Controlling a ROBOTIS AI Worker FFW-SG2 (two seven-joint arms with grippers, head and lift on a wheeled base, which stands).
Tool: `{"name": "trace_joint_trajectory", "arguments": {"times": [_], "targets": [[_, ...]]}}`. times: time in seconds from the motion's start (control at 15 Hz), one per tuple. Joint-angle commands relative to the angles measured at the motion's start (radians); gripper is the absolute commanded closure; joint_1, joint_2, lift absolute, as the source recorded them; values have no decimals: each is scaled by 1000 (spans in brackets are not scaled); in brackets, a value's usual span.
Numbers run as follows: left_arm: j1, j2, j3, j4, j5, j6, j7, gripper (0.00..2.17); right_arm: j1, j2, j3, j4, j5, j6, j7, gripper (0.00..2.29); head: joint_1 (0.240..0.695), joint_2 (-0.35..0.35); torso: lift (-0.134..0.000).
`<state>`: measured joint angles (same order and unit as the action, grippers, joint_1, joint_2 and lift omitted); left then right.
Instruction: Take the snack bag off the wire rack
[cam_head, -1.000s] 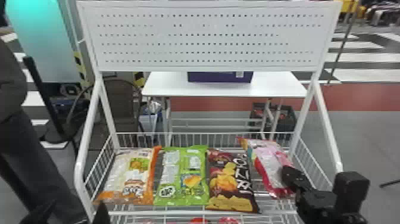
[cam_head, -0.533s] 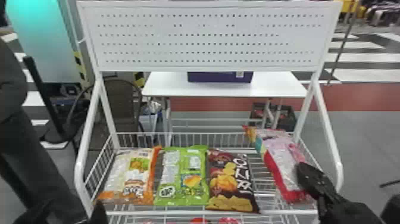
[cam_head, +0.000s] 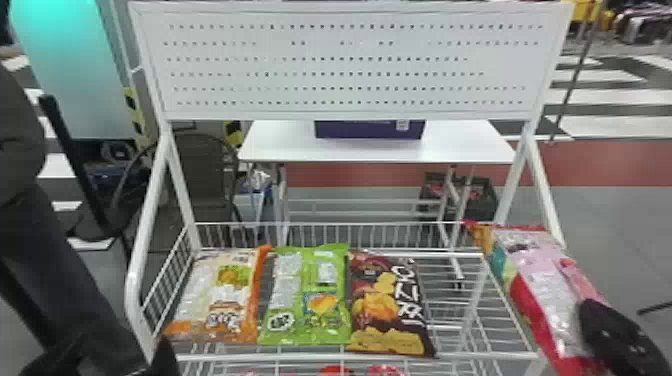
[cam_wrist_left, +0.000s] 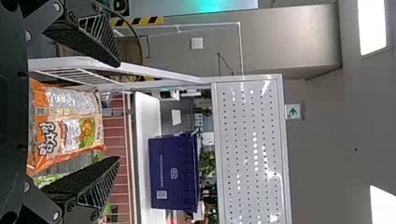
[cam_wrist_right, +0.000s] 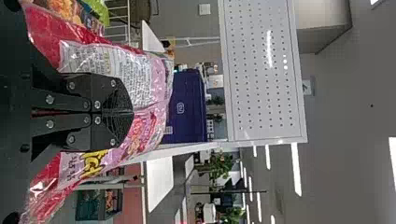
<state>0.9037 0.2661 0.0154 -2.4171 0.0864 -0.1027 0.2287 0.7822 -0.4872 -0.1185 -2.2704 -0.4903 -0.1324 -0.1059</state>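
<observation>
The pink snack bag (cam_head: 542, 287) is pinched by the right tool (cam_wrist_right: 131, 112) at the wire rack's (cam_head: 350, 356) right side; its long axis is slanted forward-left from the tool.

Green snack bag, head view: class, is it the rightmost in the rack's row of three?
No, the green snack bag lies between the orange-edged snack bag and the dark brown snack bag.

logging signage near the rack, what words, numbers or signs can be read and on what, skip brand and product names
Sign: an arrow, no legible words.
Purple box: square code and small print, too small to read.
Pink snack bag: fine print, too blurred to quote.
Orange-edged bag: fine print, also too blurred.
</observation>
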Motion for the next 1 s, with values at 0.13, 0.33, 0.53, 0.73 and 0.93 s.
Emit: {"name": "trace_joint_trajectory", "arguments": {"times": [0.13,0.33,0.53,0.73,0.93], "targets": [[-3,2,5,3,6,-2,1,194,22,-1,-4,0,1,-19,-1,2051,499,0,0],[-6,4,5,6,7,-2,0,194,23,1,-4,-3,1,-22,-1,2051,499,0,0],[-8,5,5,7,9,-8,0,194,23,2,-4,-6,1,-25,-1,2051,499,0,0],[-9,5,12,9,15,-11,0,194,26,2,-6,-11,-1,-31,-1,2051,499,0,0],[-12,7,14,10,16,-11,-3,194,28,1,-6,-11,-1,-31,-1,2051,499,0,0]]}}
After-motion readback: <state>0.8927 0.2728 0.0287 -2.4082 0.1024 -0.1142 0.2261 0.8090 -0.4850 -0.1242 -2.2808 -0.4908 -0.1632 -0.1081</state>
